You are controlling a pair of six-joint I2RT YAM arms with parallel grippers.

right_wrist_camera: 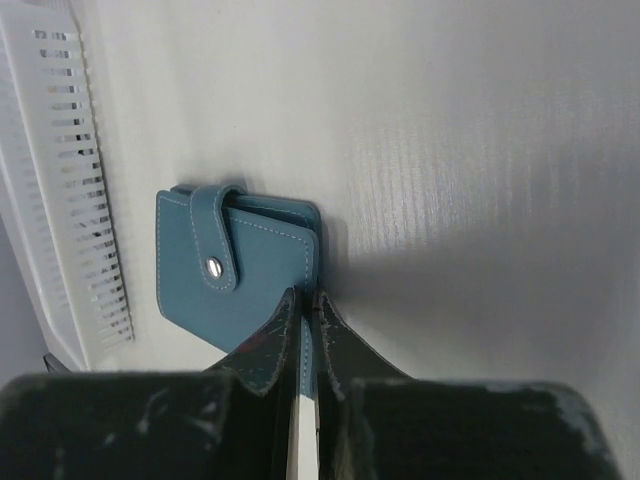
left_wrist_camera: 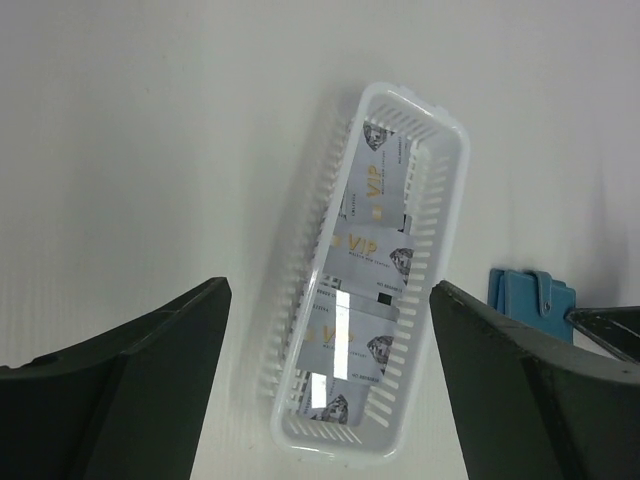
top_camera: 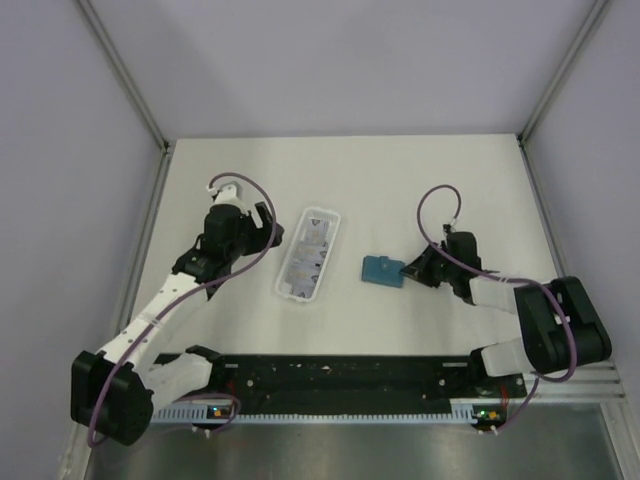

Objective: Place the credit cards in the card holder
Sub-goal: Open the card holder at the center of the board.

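Several pale credit cards [left_wrist_camera: 372,255] with dark markings lie overlapped inside a long white slotted tray [left_wrist_camera: 445,215]; the cards also show in the top view [top_camera: 309,256]. My left gripper [left_wrist_camera: 328,292] is open and empty, hovering beside the tray's far half; in the top view it [top_camera: 271,231] is just left of the tray. The teal card holder [right_wrist_camera: 235,285] lies folded on the table with its snap tab fastened. My right gripper [right_wrist_camera: 311,300] is shut on the holder's right edge; in the top view it [top_camera: 411,268] touches the holder [top_camera: 381,270].
The white tray [top_camera: 294,290] lies lengthwise at the table's middle, left of the holder, and its slotted wall shows in the right wrist view [right_wrist_camera: 70,180]. Grey walls enclose the table on three sides. A black rail [top_camera: 340,378] runs along the near edge.
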